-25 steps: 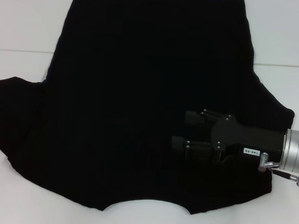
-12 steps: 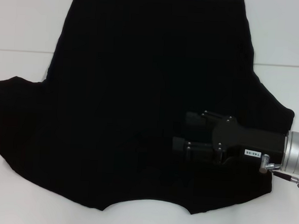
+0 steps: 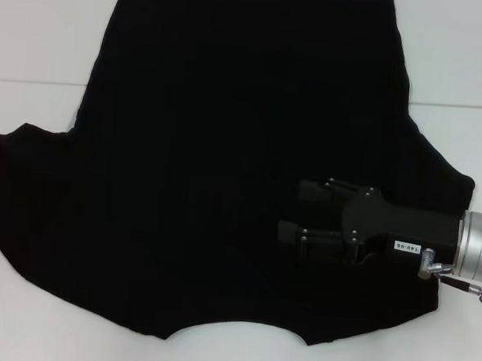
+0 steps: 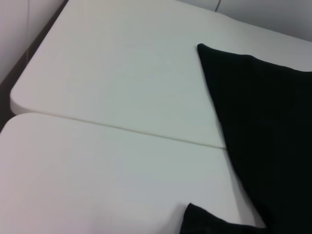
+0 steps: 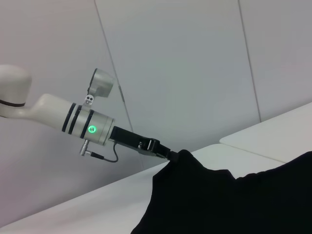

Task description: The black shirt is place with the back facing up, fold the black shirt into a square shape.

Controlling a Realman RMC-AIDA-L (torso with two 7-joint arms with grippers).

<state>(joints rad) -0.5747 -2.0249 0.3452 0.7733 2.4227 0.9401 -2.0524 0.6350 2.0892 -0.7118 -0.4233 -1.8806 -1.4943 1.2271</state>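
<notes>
— Where's the shirt point(image 3: 225, 171) lying now?

— Spread flat over most of the white table point(image 3: 37, 37), neck opening at the near edge, hem at the far edge, one sleeve out to each side. No lettering shows on the upper face.

— And the claws?

— The right claw point(image 3: 292, 210) hangs low over the shirt's near right part, fingers pointing across toward the middle. They show a wide gap and nothing seems caught between them, though black on black makes it hard to swear to. The left claw point(image 5: 170, 155) only shows from the other arm's camera: it sits at the tip of the left sleeve, where the cloth rises to a small peak against it. I'd guess it has pinched that sleeve, but the fingers are buried in fabric, so I cannot tell.

— How would you do this step well?

— I'd judge the first fold is the left sleeve going inward. Lift only enough to clear the table, carry it straight across so the crease runs parallel to the side seam, and lay it down without dragging the body. The right arm wants to be out of that path.

— And the surface, the room?

— Two white tabletops butted together with a seam point(image 4: 122, 129) between them, rounded corners. Plain pale wall panels point(image 5: 195, 58) behind.
</notes>
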